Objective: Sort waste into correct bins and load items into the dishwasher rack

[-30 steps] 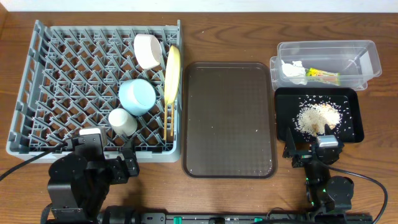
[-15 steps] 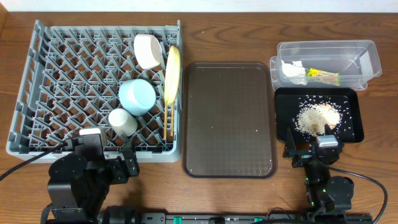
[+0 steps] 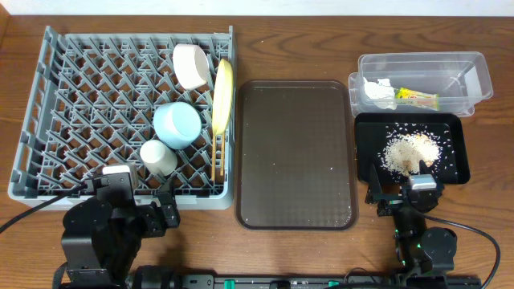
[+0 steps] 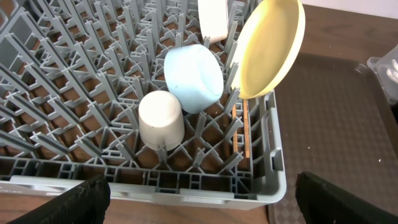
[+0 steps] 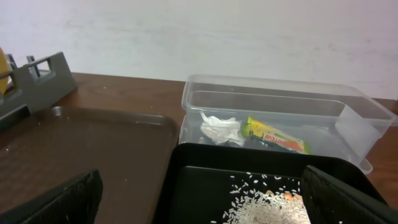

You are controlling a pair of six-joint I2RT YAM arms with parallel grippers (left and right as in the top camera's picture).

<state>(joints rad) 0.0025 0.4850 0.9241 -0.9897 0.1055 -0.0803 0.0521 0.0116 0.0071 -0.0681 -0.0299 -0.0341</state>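
The grey dishwasher rack [image 3: 80,120] holds the yellow plate [image 3: 222,95] on edge, the light blue bowl [image 3: 177,125], the white bowl [image 3: 191,66], the small white cup [image 3: 158,156] and the chopsticks [image 3: 214,156]. They also show in the left wrist view: plate [image 4: 268,46], blue bowl [image 4: 193,78], cup [image 4: 161,119], chopsticks [image 4: 245,127]. The clear tub [image 3: 470,76] holds the white tissue [image 3: 378,92] and the wrapper [image 3: 418,98]. The black tray [image 3: 454,164] holds the rice scraps [image 3: 409,151]. My left gripper [image 4: 199,199] is open and empty before the rack's near edge. My right gripper [image 5: 199,199] is open and empty over the black tray's near edge.
A large brown serving tray [image 3: 295,152] lies between the rack and the bins, with a few specks on it. The rack's left half [image 3: 72,96] holds nothing. Both arm bases sit at the table's front edge.
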